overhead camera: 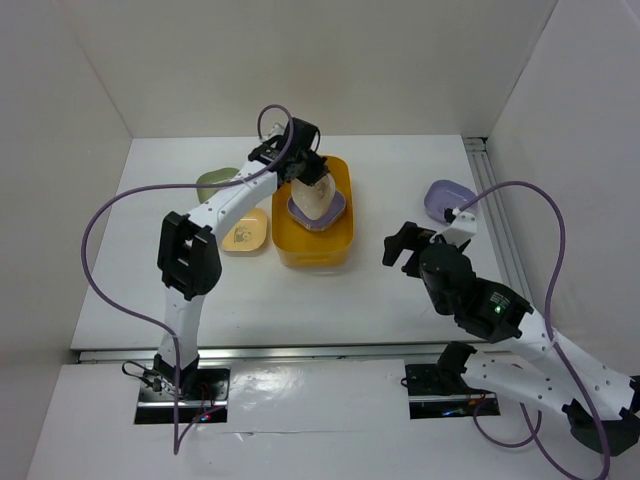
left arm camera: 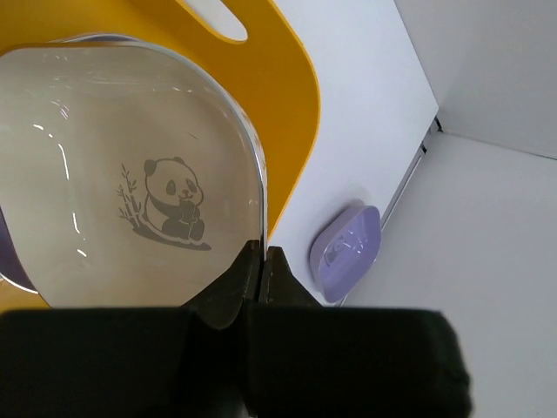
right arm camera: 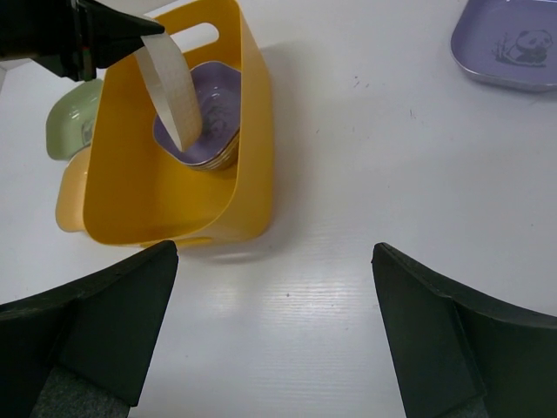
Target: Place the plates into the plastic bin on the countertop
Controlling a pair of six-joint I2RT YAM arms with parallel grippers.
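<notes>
The white tabletop [overhead camera: 380, 290] carries the yellow-orange plastic bin [overhead camera: 316, 252], a lavender plate [right arm camera: 216, 111] lying inside. Above it the left claw [left arm camera: 264, 261] pinches a tilted cream plate [left arm camera: 130, 174] by its rim. A green plate [overhead camera: 213, 183] and a yellow plate [overhead camera: 246, 233] lie just left of the bin — a second lavender plate [overhead camera: 448, 199] well right. The right claw [right arm camera: 271, 261] gapes, empty.

Bright, soft, even light fills all three views, leaving the white countertop [overhead camera: 300, 300] nearly washed out and only a faint, diffuse shadow along the right side of the plastic bin [right arm camera: 252, 104]. In the left wrist view thin glare streaks curve across the cream plate [left arm camera: 130, 174], whose panda print [left arm camera: 170, 200] stays sharp. The dark fingers [right arm camera: 104, 322] of the right gripper [right arm camera: 271, 261] look soft and underexposed at the near edge.
</notes>
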